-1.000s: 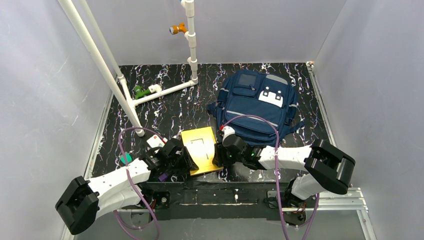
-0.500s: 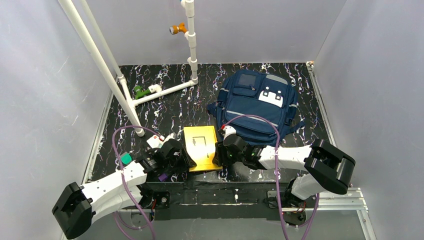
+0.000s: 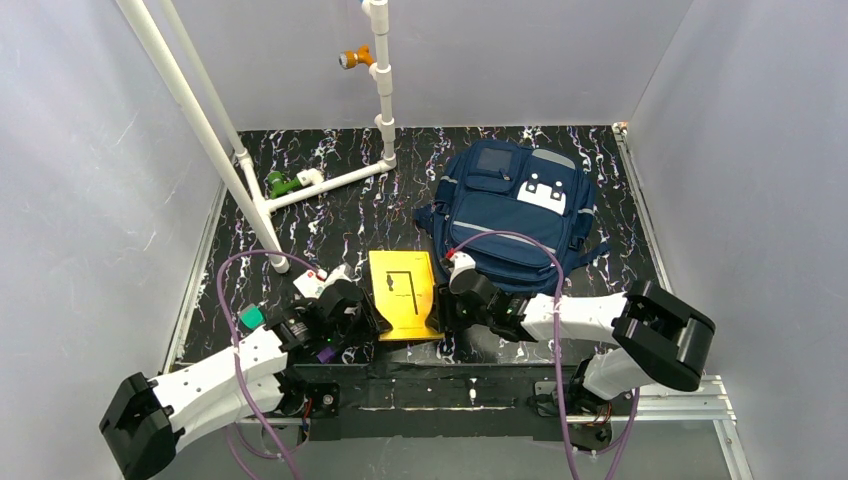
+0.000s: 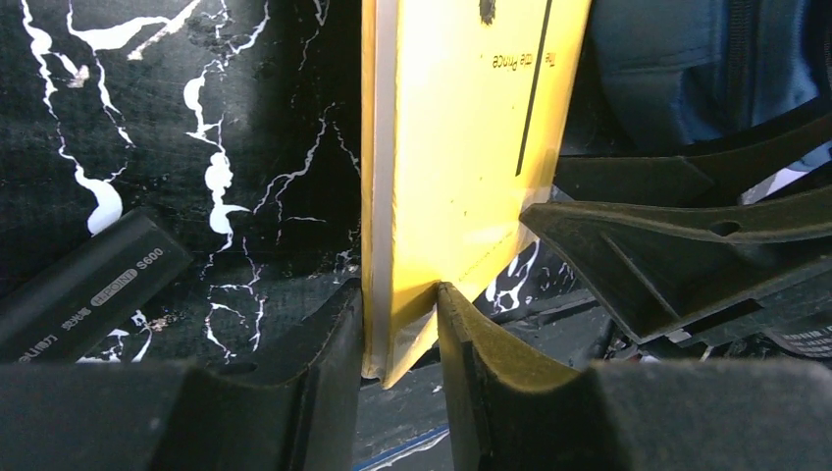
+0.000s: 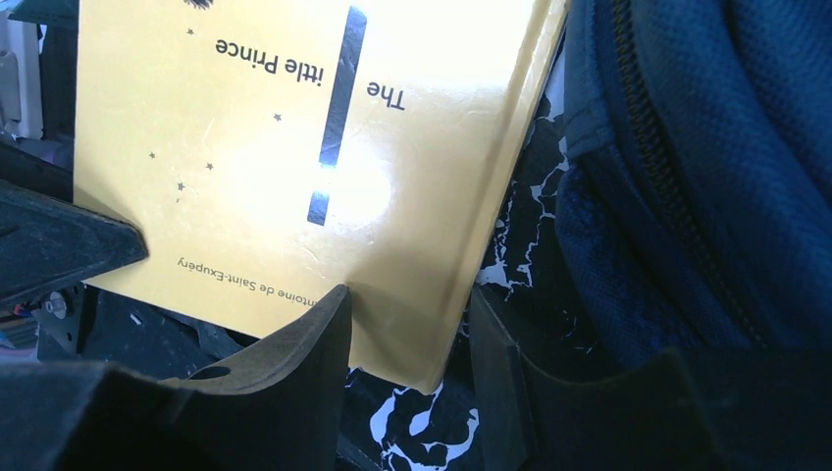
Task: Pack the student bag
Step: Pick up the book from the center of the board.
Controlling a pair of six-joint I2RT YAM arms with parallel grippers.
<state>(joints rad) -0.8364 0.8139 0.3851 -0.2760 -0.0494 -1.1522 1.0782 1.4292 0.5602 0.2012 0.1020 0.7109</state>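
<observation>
The student bag [image 3: 520,200], navy blue with grey stripes and a white patch, lies at the back right of the table. A yellow book [image 3: 403,293], "The Little Prince", rests just in front of the bag's left corner. My left gripper [image 3: 372,322] is at the book's near left corner; in the left wrist view both jaws of the left gripper [image 4: 400,294] straddle the book's corner. My right gripper [image 5: 407,294] straddles the near right corner of the book [image 5: 294,147]: one finger touches the cover, the other stands off the spine. The bag [image 5: 706,147] fills the right of that view.
A white pipe frame [image 3: 300,190] with a green fitting [image 3: 280,184] and an orange one [image 3: 352,58] stands at the back left. A small white box [image 3: 312,283] and a green item [image 3: 250,318] lie by the left arm. A black marker-like stick [image 4: 88,289] lies left of the book.
The book has turned from a tilt to nearly square with the table and shifted slightly right. The left arm has shifted slightly outward, and its jaws straddle the book's corner.
</observation>
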